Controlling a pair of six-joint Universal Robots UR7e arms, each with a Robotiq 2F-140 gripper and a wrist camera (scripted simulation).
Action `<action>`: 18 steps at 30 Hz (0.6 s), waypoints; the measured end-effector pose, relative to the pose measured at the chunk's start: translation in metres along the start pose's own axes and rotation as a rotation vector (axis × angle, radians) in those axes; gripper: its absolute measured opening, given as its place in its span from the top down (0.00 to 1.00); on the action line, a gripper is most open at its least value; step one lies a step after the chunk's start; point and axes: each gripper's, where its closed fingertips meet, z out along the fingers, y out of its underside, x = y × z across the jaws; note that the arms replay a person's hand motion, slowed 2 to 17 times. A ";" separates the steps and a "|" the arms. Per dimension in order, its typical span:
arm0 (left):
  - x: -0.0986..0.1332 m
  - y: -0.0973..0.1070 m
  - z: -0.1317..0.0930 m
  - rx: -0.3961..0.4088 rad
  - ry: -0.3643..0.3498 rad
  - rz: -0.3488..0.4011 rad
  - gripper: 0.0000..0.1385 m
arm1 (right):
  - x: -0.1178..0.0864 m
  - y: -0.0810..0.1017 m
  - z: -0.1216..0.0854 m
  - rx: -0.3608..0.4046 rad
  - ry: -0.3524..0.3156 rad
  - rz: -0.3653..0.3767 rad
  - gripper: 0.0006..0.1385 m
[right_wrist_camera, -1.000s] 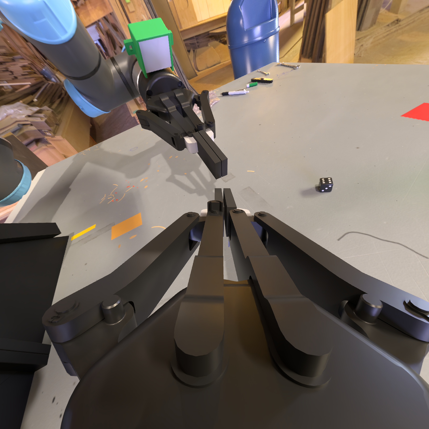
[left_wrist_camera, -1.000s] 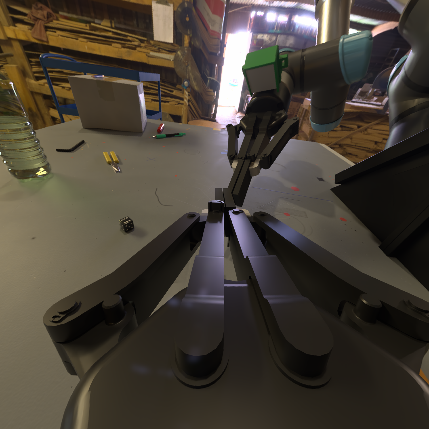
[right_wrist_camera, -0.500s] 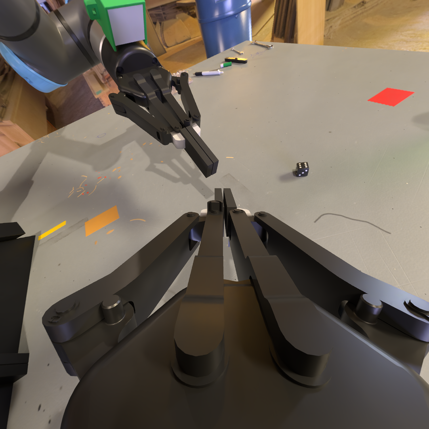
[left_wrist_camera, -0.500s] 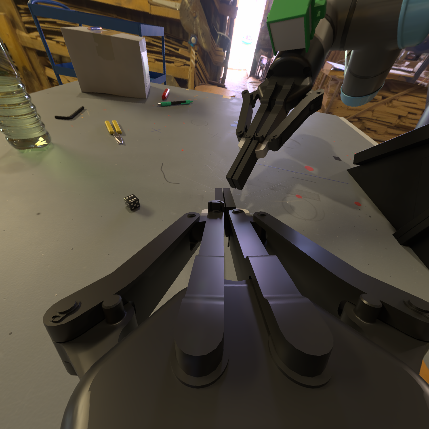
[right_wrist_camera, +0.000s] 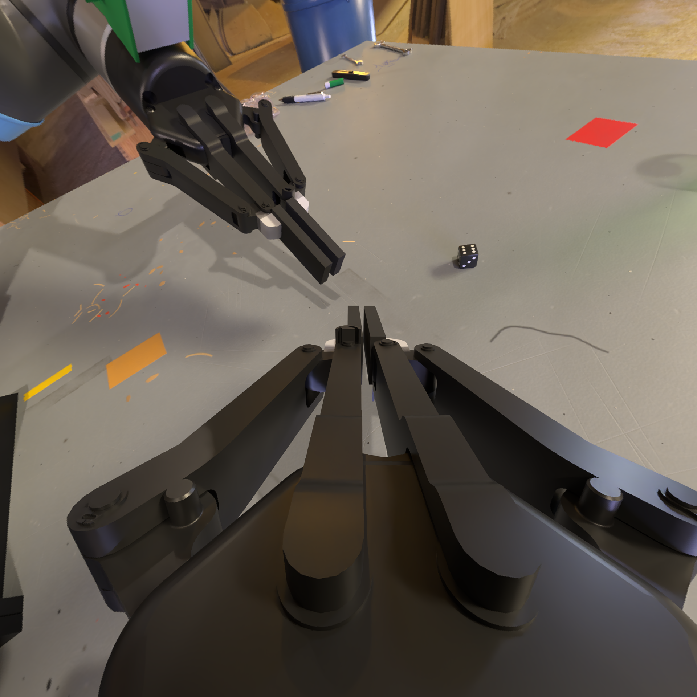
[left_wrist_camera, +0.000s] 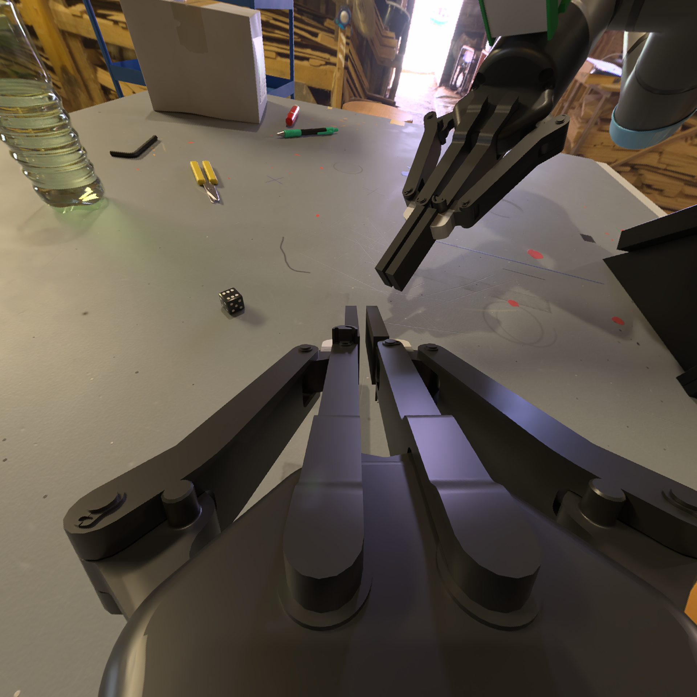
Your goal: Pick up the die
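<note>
A small black cube die (left_wrist_camera: 231, 300) with white pips is seen resting on the matte grey table (left_wrist_camera: 113, 339), ahead-left of the left gripper (left_wrist_camera: 361, 315), ahead-right of the right gripper (right_wrist_camera: 361, 314), both nearly closed, empty.

One die (left_wrist_camera: 231, 301), two pens (left_wrist_camera: 307, 132), one bottle (left_wrist_camera: 45, 132), one box (left_wrist_camera: 200, 56).

On the desk (left_wrist_camera: 113, 377), the die (left_wrist_camera: 231, 301) lies at ten o'clock of the left gripper (left_wrist_camera: 362, 315), bottle (left_wrist_camera: 45, 124) and box (left_wrist_camera: 203, 56) beyond.
</note>
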 end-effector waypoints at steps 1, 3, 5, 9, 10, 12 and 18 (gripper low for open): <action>0.000 0.001 0.000 -0.003 -0.003 0.001 0.95 | 0.001 0.000 0.001 -0.002 0.006 0.002 0.98; -0.001 0.002 0.000 -0.009 -0.008 0.004 0.94 | 0.003 0.001 0.002 -0.007 0.018 0.005 0.97; -0.002 0.002 0.000 -0.014 -0.017 0.007 0.94 | 0.005 0.001 0.003 -0.011 0.031 0.004 0.96; -0.005 0.004 0.000 -0.023 -0.038 0.013 0.93 | 0.007 0.001 0.007 -0.017 0.054 0.000 0.93; -0.006 0.004 -0.001 -0.025 -0.045 0.014 0.93 | 0.008 0.001 0.008 -0.018 0.061 -0.001 0.93; -0.009 0.005 -0.001 -0.031 -0.061 0.015 0.93 | 0.009 0.000 0.010 -0.018 0.074 -0.005 0.93; -0.014 0.009 -0.002 -0.047 -0.100 0.012 0.92 | 0.013 -0.003 0.016 -0.021 0.112 -0.014 0.92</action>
